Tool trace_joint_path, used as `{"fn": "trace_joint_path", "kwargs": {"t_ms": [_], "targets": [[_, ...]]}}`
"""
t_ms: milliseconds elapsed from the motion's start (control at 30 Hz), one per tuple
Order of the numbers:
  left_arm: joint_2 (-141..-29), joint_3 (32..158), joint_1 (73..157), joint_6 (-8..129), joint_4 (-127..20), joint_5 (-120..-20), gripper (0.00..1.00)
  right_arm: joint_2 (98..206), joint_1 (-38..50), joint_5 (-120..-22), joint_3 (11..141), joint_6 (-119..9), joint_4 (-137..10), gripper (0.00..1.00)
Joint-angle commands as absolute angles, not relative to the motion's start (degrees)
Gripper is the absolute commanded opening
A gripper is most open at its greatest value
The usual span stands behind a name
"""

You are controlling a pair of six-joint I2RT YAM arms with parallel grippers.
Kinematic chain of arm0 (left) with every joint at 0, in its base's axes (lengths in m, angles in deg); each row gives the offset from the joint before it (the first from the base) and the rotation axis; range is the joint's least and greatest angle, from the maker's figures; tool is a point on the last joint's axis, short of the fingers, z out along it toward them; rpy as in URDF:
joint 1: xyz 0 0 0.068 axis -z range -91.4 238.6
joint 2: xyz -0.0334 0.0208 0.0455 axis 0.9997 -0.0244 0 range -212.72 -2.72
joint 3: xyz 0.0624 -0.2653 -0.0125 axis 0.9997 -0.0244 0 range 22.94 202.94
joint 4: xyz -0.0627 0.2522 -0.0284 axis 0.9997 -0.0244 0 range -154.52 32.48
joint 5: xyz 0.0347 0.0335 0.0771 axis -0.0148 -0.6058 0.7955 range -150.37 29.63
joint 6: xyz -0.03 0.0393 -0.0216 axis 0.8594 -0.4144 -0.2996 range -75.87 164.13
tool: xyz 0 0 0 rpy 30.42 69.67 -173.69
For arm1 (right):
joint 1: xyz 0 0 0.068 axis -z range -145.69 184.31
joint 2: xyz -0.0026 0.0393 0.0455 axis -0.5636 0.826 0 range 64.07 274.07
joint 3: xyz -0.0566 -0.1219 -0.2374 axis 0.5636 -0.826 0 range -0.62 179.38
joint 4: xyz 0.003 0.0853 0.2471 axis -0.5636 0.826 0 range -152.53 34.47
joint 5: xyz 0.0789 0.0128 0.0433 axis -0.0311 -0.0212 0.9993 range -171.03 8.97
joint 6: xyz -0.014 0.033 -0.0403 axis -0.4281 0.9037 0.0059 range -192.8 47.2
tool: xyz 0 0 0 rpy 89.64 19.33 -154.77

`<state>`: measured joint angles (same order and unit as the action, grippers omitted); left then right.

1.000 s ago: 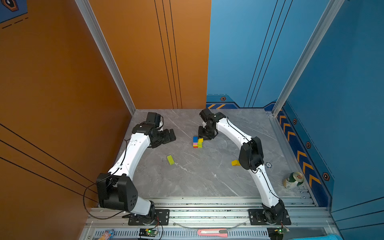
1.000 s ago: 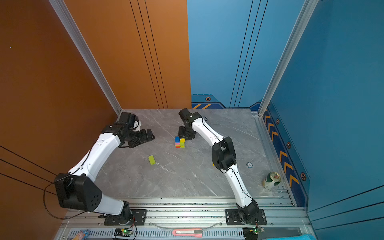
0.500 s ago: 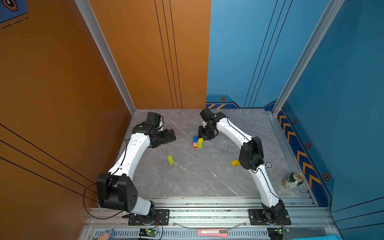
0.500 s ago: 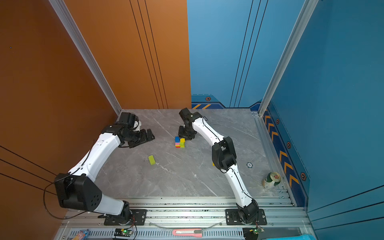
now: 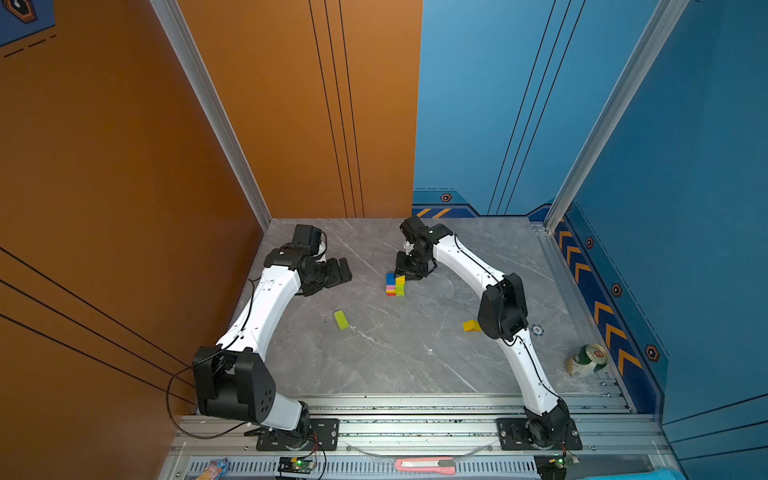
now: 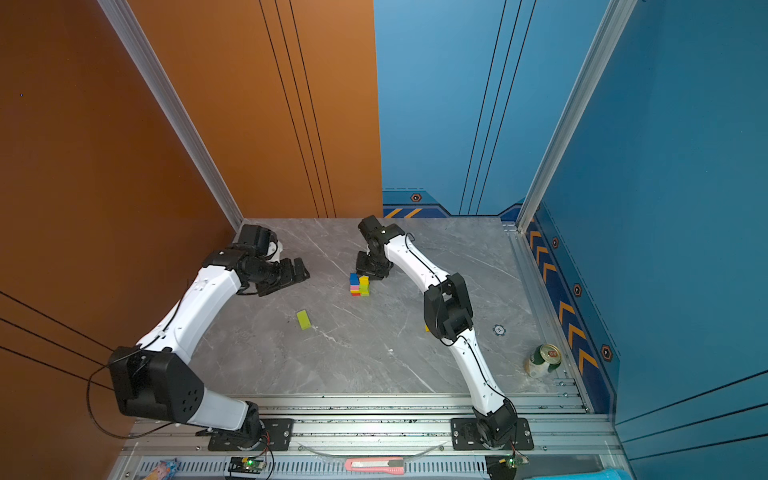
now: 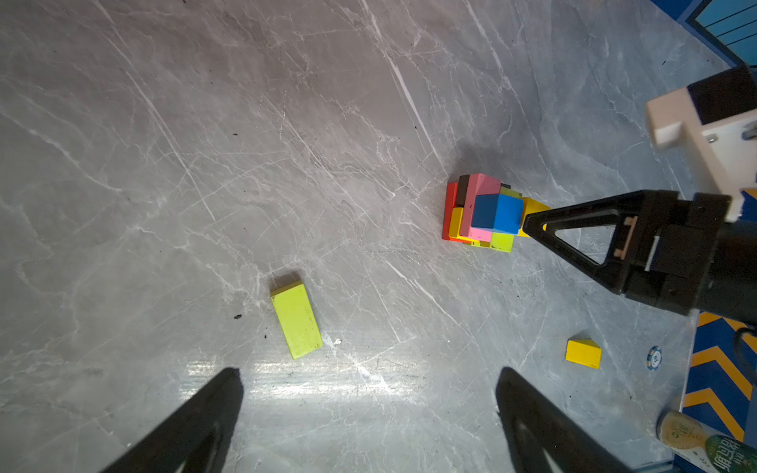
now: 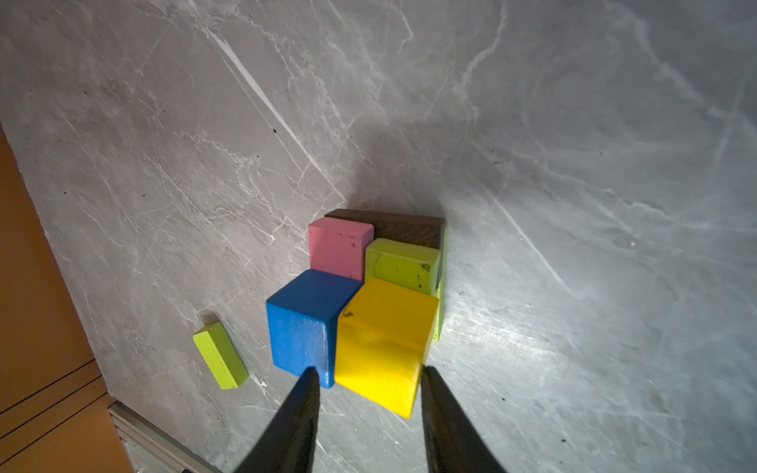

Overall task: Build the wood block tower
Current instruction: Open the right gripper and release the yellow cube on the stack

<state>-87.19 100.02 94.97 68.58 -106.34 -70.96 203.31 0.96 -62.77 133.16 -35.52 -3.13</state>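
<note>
On the grey marble desk, the right claw brackets the yellow cube atop the central tower, its grip impossible to tell, while the loose lime bar lies nearer the wide-open left claw.

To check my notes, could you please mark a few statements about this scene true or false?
1. The left gripper is open and empty. True.
2. A blue cube and a yellow cube sit side by side atop the tower. True.
3. The loose lime-green bar stands on end. False: it lies flat on the table.
4. The yellow triangular prism caps the tower. False: it lies on the table, apart from it.
</note>
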Motion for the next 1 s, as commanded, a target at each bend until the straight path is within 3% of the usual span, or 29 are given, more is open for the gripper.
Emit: {"fn": "trace_joint_path", "kwargs": {"t_ms": [0,967], "targets": [[-87.0,100.6,94.5,69.0,-106.4,-71.2,0.98,203.6,1.3,-61.9,134.3,-36.0,-3.5,0.43],[-85.1,99.7,95.0,69.8,-106.4,-71.3,0.98,203.5,2.1,-59.1,134.0,-37.6,-5.3,0.44]]}}
